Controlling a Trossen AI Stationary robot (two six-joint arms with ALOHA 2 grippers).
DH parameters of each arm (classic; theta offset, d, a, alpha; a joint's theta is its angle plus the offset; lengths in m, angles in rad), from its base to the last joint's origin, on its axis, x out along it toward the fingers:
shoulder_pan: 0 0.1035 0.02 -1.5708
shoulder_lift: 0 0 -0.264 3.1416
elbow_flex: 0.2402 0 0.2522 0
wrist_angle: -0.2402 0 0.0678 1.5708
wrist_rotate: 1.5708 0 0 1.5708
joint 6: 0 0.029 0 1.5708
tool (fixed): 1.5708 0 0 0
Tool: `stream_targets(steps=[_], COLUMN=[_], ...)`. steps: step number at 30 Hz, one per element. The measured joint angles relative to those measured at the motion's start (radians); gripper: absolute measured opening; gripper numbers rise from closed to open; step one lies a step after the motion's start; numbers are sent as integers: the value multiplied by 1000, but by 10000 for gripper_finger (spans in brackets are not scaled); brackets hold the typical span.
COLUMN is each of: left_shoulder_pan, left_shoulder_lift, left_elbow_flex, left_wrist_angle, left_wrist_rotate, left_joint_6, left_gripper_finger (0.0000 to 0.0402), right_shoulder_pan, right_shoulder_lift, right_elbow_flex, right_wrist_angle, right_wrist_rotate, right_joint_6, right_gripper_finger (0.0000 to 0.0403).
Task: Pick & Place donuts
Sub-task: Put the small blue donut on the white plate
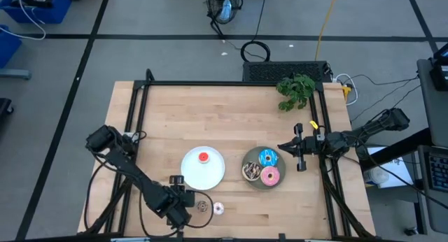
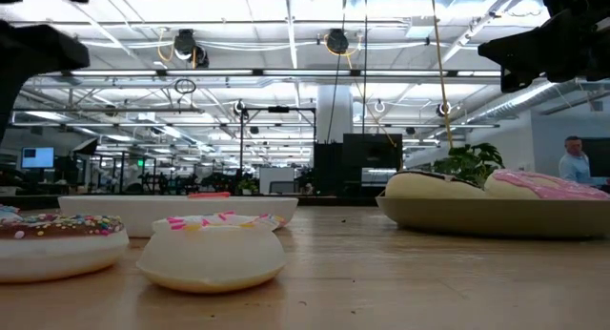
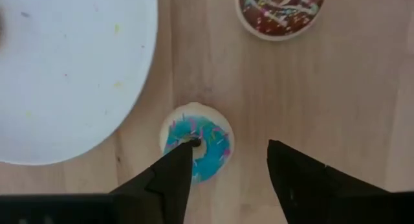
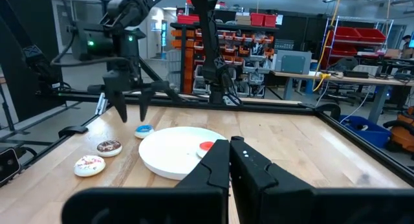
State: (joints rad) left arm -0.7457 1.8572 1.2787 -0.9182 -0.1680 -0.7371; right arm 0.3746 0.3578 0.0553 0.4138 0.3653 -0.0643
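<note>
Bright, even overhead light from ceiling strips (image 2: 286, 72), glaring white in low view. Soft, faint shadows on bench (image 1: 231, 116); none hard. Low view: near donuts (image 2: 212, 249) blurred, far room sharper. Left wrist view: white plate (image 3: 65, 68) washed out, slight blur overall, fingers (image 3: 171, 179) dark silhouettes. Right wrist view: own fingers (image 4: 213, 169) out of focus, background crisp. Mild barrel bend at high view edges.

Overhead and low views share the white plate (image 1: 203, 166) (wrists closer).
</note>
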Motion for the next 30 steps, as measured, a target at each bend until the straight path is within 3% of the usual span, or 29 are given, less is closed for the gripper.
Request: stream_targets(steps=[16,30], left_shoulder_pan=[6,15], left_shoulder_lift=[0,22], left_elbow_flex=[-60,-61], left_wrist_angle=[86,100], left_wrist_rotate=[-7,-9], left_joint_6=[-26,-53], left_gripper_finger=[149,150], right_shoulder_pan=[0,0], right_shoulder_lift=[0,11], right_elbow_flex=[0,0], right_wrist_angle=[0,0], right_wrist_rotate=[0,0], right_joint_6=[0,0], right_gripper_finger=[0,0])
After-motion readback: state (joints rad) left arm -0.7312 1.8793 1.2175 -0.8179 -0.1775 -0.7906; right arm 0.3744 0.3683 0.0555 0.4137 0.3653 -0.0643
